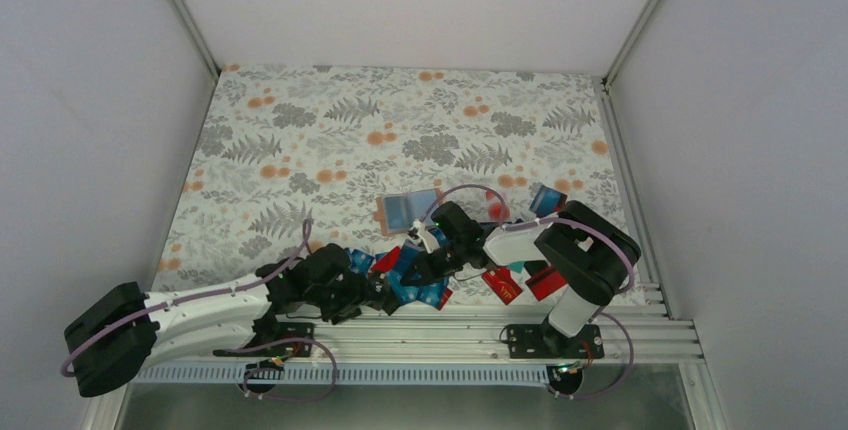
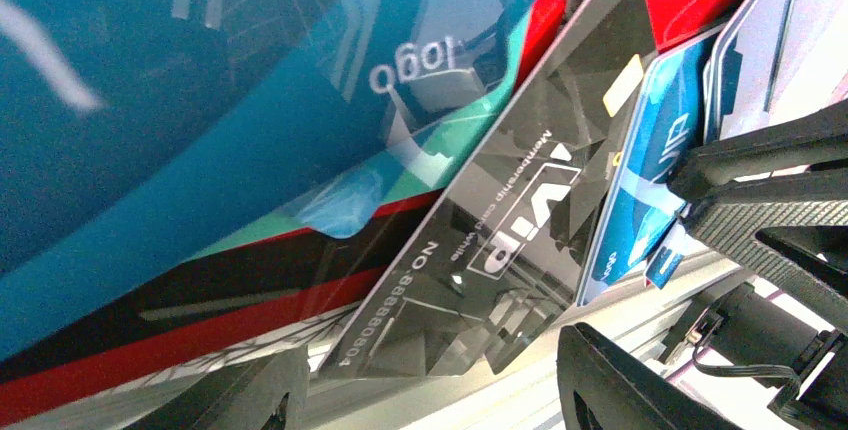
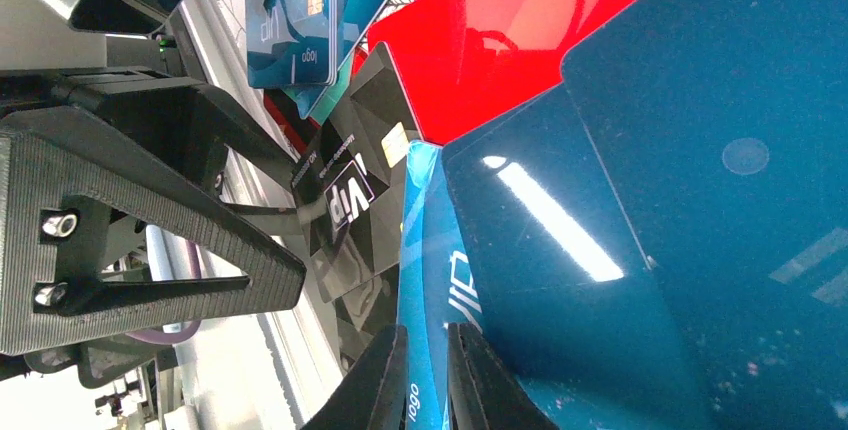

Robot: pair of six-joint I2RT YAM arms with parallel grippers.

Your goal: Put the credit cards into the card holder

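A pile of blue, teal, red and black credit cards [image 1: 415,288] lies at the table's near edge. The tan-pink card holder [image 1: 386,218] lies just behind the pile with a blue card [image 1: 412,208] on or in it. My left gripper [image 1: 385,295] is open at the pile; in the left wrist view [image 2: 430,395] its fingers stand either side of the black VIP card [image 2: 500,240]. My right gripper [image 1: 420,268] meets the pile from the right; in the right wrist view [image 3: 428,385] it is closing on the edge of a blue card [image 3: 425,280].
Two red cards [image 1: 502,285] [image 1: 545,280] lie right of the pile under the right arm. A blue card [image 1: 547,200] lies further back right. The aluminium rail [image 1: 450,330] runs along the near edge, just below the pile.
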